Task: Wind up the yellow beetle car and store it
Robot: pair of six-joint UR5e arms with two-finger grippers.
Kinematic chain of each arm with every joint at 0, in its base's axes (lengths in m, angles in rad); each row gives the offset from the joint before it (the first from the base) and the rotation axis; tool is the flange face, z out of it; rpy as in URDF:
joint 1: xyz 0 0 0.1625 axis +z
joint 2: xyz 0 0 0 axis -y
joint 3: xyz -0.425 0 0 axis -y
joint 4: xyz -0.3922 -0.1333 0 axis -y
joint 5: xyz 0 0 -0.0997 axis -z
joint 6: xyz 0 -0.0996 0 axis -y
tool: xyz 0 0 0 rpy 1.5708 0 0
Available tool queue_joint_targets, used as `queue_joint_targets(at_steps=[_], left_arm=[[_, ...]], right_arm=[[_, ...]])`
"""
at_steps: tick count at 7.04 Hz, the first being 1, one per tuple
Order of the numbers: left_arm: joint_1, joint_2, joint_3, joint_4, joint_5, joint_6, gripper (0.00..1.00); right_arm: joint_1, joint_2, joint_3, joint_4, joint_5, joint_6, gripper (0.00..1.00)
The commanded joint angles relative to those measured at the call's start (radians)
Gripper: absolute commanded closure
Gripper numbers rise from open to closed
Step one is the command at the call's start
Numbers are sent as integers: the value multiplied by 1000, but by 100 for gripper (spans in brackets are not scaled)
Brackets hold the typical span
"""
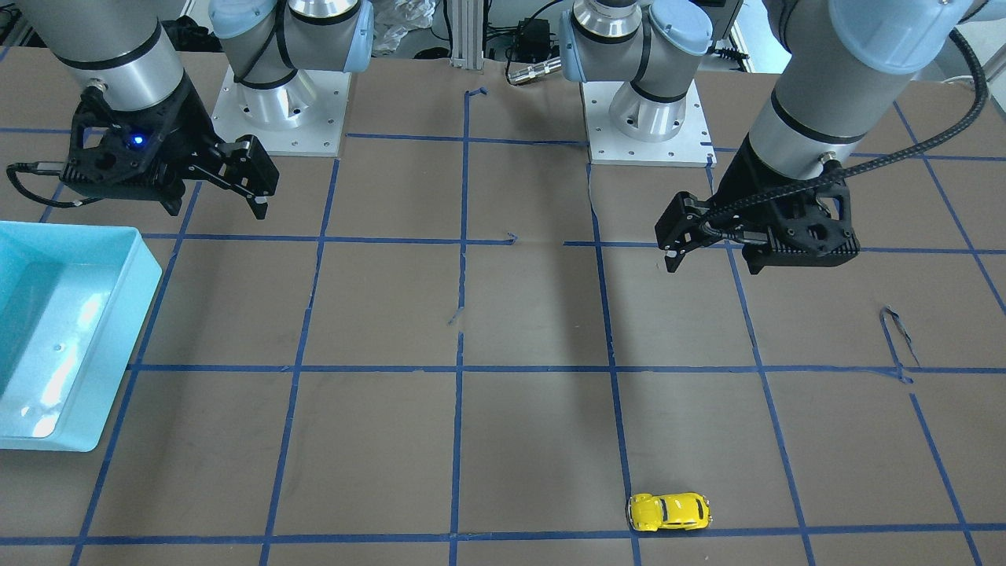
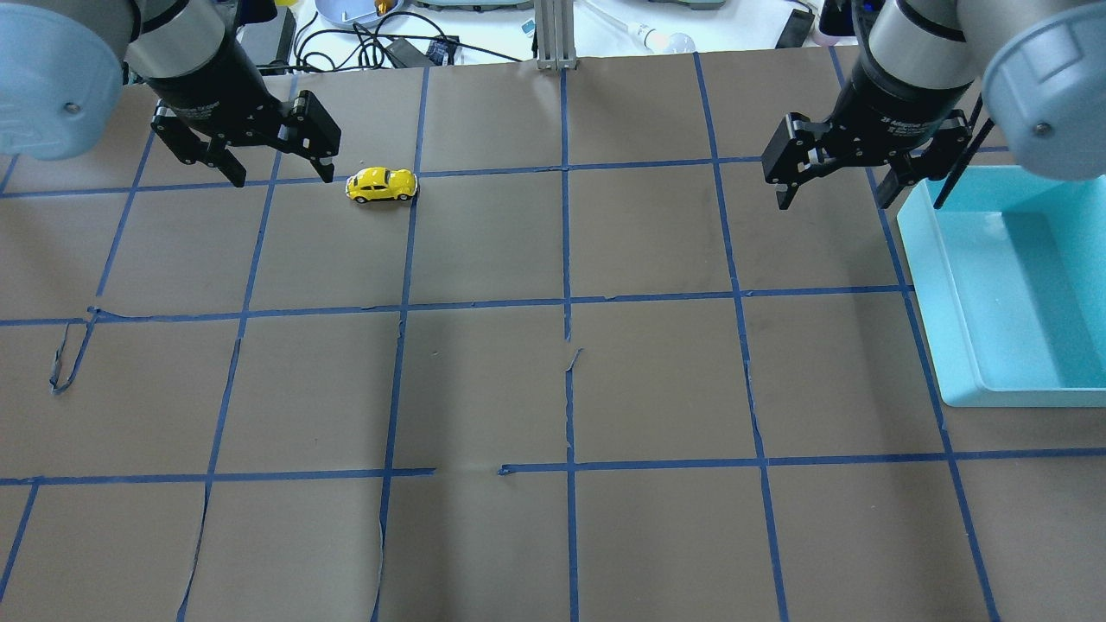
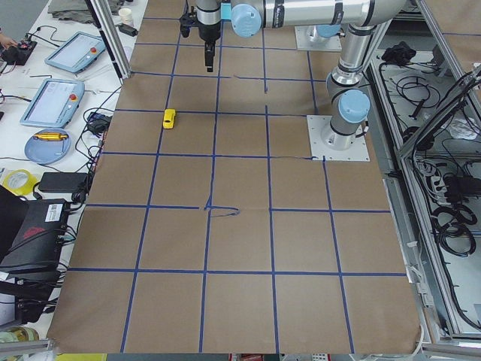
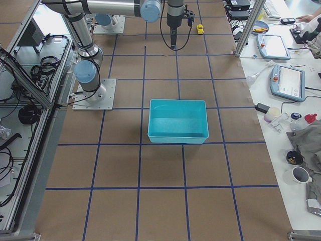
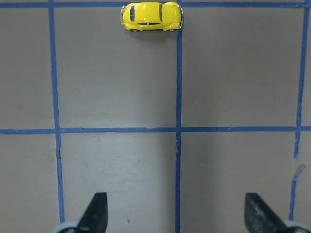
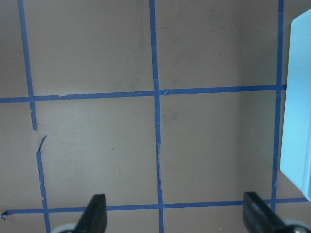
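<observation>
Left gripper spread wide with nothing between the fingers, hanging over the table a little to the robot's side of the yellow beetle car and not touching.

Yellow beetle car upright on its wheels, side-on to the robot, on the left half of the table and toward the far edge, right beside a crossing of blue tape lines. Looks tiny against the gripper, so probably very light. Seems hard-shelled and stiff, unlikely to give under a pinch, yet glossy and rounded, hence likely slippery at roof and bonnet. Best taken across the two flatter flanks, at the doors between the wheel arches, with fingers coming straight down on either side. Calls for turning the wrist first, so as to close across the body's width and not along its length. Likely to roll away at a slight nudge, given small wheels on smooth paper. For winding, probably needs pressing down and dragging backward with the wheels kept on the paper, so no clamping on the wheels themselves.

Farther out, pale-blue bin open-topped on the right half of the table, well apart from the car. Right gripper likewise spread and holding nothing, hovering near the bin's left-hand wall.
</observation>
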State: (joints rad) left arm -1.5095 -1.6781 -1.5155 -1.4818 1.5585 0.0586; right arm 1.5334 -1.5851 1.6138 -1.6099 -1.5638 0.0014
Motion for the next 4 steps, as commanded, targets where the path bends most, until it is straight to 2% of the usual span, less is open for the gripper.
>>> queue_joint_targets(at_steps=[1,4], left_arm=[[0,0,-2,0,0,0,0],[0,0,-2,0,0,1,0]], right_arm=[[4,2,11,7,11,2,0],[4,-6,15,21,-25,9,0]])
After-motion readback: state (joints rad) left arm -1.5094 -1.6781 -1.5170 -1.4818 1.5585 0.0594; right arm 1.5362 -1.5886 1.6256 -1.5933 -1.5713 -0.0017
